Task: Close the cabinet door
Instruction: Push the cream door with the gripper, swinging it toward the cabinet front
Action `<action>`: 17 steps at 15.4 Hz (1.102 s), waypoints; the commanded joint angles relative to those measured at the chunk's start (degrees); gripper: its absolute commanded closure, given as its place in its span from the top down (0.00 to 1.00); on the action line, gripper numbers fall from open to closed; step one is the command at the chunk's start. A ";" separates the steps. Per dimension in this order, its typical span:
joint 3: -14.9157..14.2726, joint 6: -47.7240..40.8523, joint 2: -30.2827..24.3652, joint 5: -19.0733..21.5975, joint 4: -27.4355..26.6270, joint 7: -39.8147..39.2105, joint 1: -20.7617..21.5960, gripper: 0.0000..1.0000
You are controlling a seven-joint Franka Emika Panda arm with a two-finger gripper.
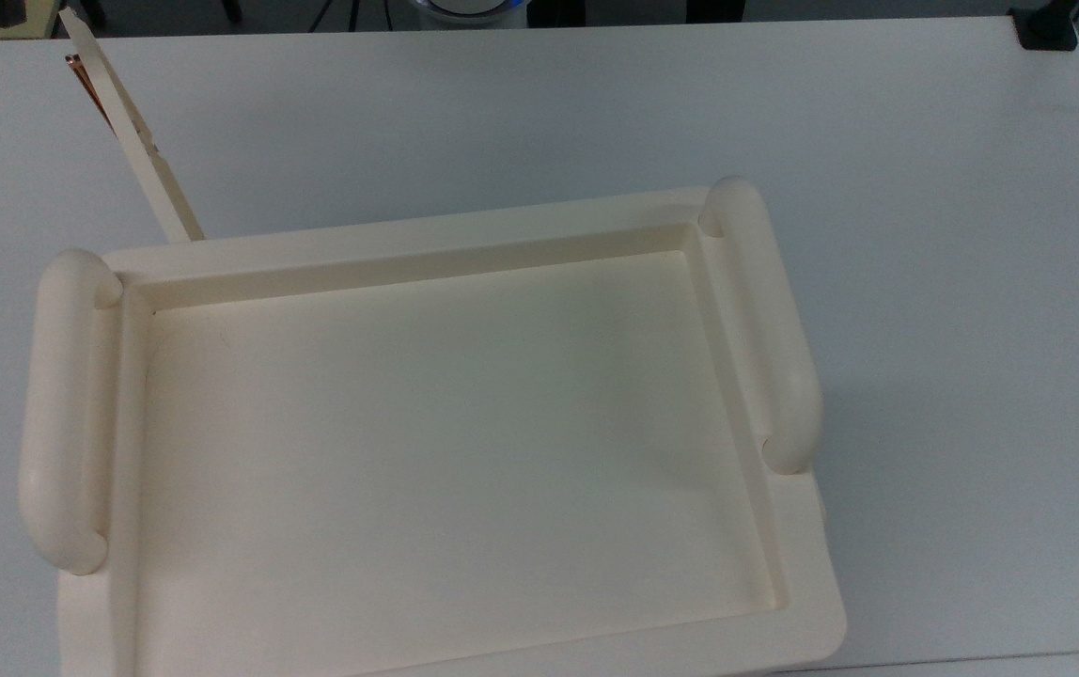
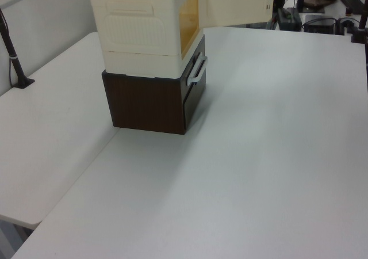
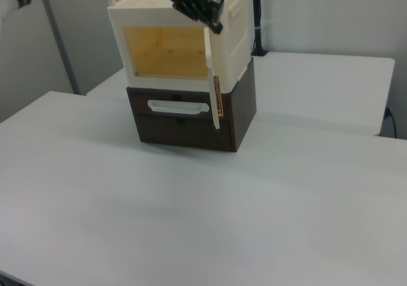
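Cabinet door (image 3: 212,76) open, tool (image 3: 213,16) beside.

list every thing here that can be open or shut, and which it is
cabinet door: open, swung out wide from the front
cabinet: front uncovered, yellowish inside on show
drawer in the dark brown base: shut
pincer: near the door's top edge; shut

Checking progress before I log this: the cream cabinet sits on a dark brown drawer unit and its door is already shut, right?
Not shut. In the right view the cabinet door stands swung open, leaving the yellowish inside of the cabinet bare. It does sit on the dark brown drawer unit.
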 commanded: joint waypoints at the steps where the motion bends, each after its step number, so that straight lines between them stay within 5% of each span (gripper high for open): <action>1: -0.74 0.92 0.04 0.91 -3.20 -3.23 -0.12 0.00; 6: -0.47 -6.54 0.66 2.13 -3.47 -6.31 0.06 0.00; 12: 1.98 -9.19 0.13 15.84 -2.77 -4.92 2.25 0.00; 17: 6.90 -5.17 2.59 16.20 -2.86 -3.42 2.60 0.01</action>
